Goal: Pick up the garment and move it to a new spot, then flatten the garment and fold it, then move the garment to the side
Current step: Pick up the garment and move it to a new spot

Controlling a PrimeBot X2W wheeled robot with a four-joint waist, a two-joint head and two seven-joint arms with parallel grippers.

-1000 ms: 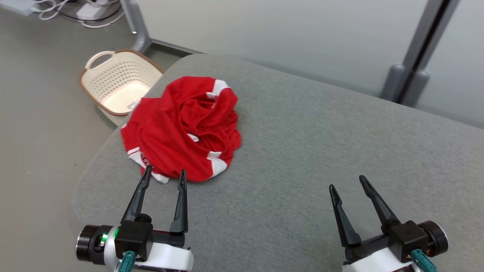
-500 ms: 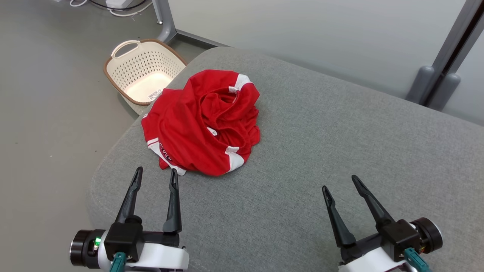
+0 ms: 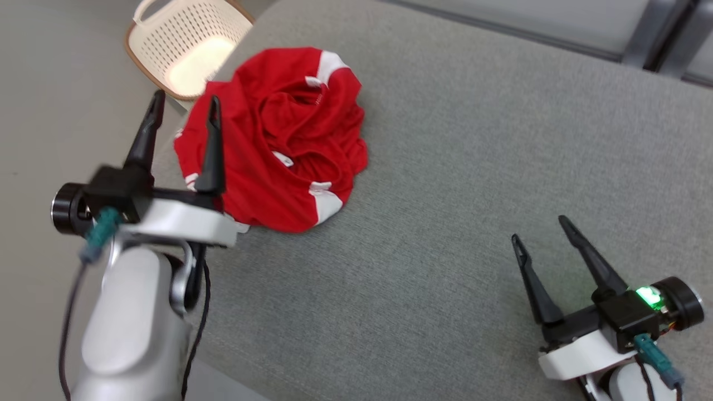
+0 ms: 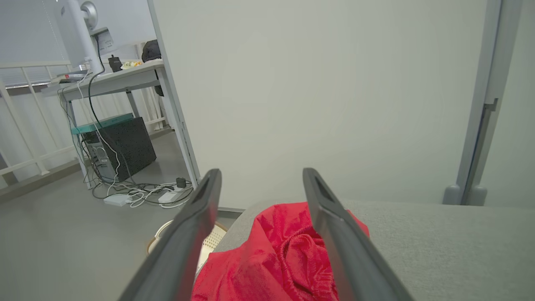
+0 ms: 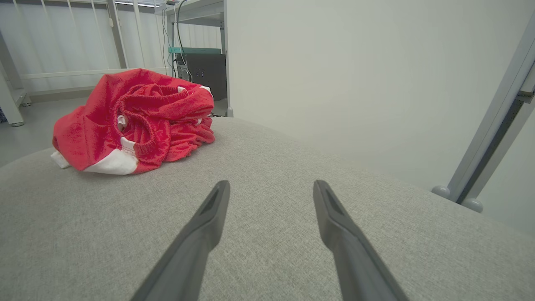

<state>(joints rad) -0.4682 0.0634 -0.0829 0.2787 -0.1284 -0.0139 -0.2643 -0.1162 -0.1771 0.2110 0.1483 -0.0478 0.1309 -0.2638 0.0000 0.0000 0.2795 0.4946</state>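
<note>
Step judged: first one, pick-up, not yet done.
Red garment (image 3: 278, 139) bunched in heap on grey worktop (image 3: 473, 167), upper left of frame.
Nothing held.
Left gripper (image 3: 186, 99) spread wide at garment's left edge.
Right gripper (image 3: 539, 229) spread wide, lower right, well apart.
Next, as judged: left gripper to be lowered, cloth to be pinched.

The garment (image 3: 278, 139) is red cloth, matt and finely knit, with white cloth bands and a gathered, ribbed edge. The table (image 3: 473, 167) is covered in grey woven cloth, matt and slightly rough. The basket (image 3: 184, 39) is cream plastic, pierced, with a brown rim. The fingers (image 3: 211, 150) are dark matt plastic. The forearm (image 3: 133, 323) has a smooth, pale, faintly glossy shell.
</note>
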